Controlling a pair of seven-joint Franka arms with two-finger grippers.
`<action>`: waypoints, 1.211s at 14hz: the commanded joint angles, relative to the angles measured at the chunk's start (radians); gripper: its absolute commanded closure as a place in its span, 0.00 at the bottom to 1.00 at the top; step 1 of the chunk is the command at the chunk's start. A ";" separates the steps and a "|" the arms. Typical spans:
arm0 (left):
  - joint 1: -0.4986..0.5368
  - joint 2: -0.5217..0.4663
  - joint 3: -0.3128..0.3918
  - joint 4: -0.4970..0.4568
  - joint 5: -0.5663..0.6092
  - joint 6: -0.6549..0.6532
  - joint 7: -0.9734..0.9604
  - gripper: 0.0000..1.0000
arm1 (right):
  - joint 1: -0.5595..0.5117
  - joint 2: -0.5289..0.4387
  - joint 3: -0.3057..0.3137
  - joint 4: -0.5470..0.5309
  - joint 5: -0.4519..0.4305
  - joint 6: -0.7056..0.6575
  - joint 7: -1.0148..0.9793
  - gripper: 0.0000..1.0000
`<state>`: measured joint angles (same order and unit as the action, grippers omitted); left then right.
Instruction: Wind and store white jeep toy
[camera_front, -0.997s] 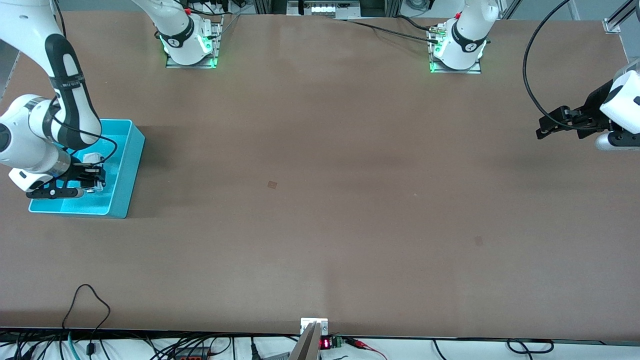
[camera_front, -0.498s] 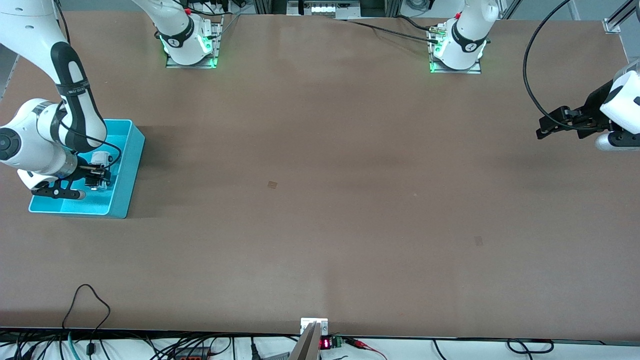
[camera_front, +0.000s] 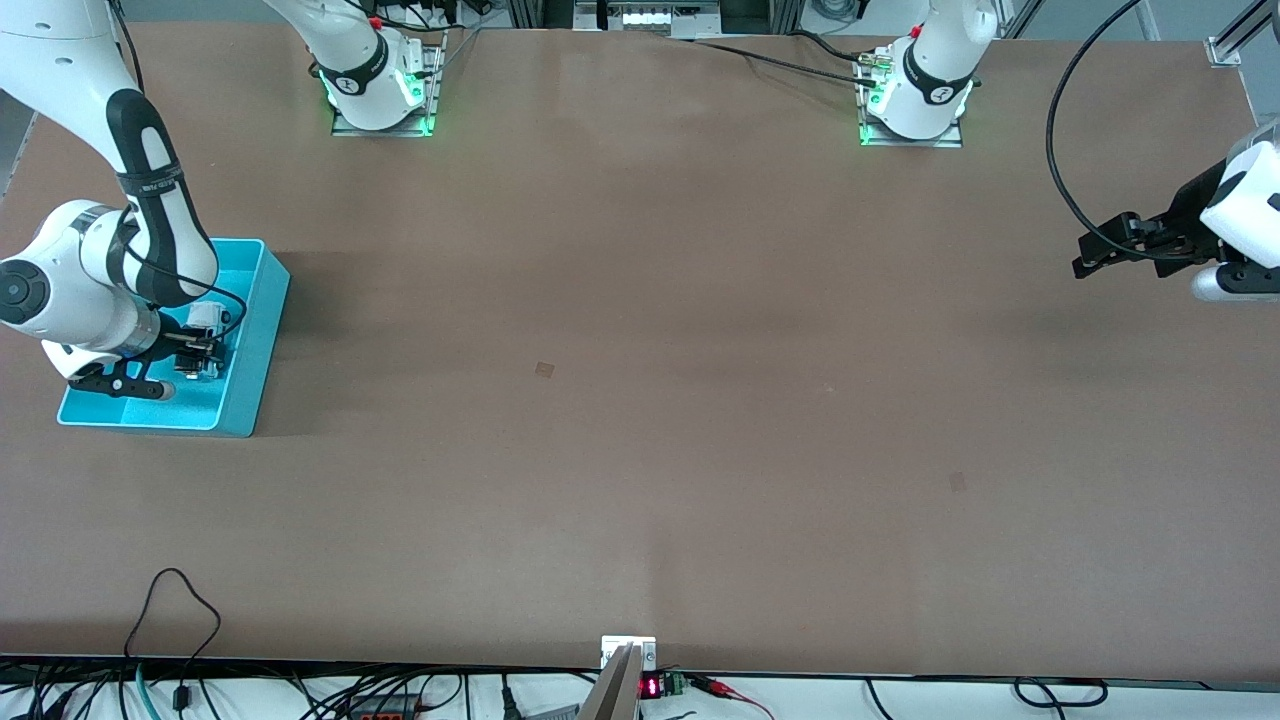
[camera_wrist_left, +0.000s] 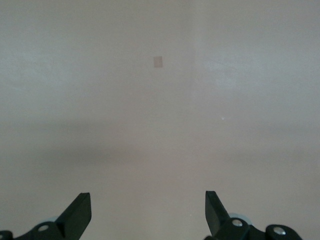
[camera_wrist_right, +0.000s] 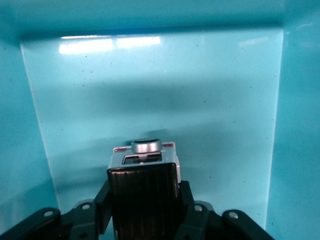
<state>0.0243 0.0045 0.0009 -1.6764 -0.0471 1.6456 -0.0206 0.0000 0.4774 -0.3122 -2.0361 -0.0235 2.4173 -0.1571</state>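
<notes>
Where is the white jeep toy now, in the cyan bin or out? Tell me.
In: the white jeep toy is inside the cyan bin, gripped by the right end effector; bin walls surround it.

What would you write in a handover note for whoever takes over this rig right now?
Right end effector: shut on the jeep, holding it inside the cyan bin at the right arm's end of the table.
Left end effector: open, empty, waiting over bare table at the left arm's end.
Done: jeep carried into the bin. Whether it was wound cannot be told.
Left: release the jeep in the bin, then lift the right arm out.
</notes>
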 joint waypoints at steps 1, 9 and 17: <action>0.002 -0.023 -0.002 -0.017 0.012 -0.003 0.002 0.00 | -0.006 -0.008 0.005 -0.012 0.005 0.005 0.013 0.46; 0.003 -0.020 -0.002 -0.016 0.010 -0.001 0.011 0.00 | -0.002 -0.043 0.005 -0.009 0.004 -0.009 -0.005 0.00; 0.003 -0.021 -0.001 -0.016 0.018 -0.003 0.013 0.00 | 0.031 -0.298 0.012 0.141 0.000 -0.420 -0.019 0.00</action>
<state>0.0243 0.0045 0.0009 -1.6764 -0.0472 1.6457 -0.0204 0.0337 0.2465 -0.3038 -1.9247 -0.0235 2.0842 -0.1633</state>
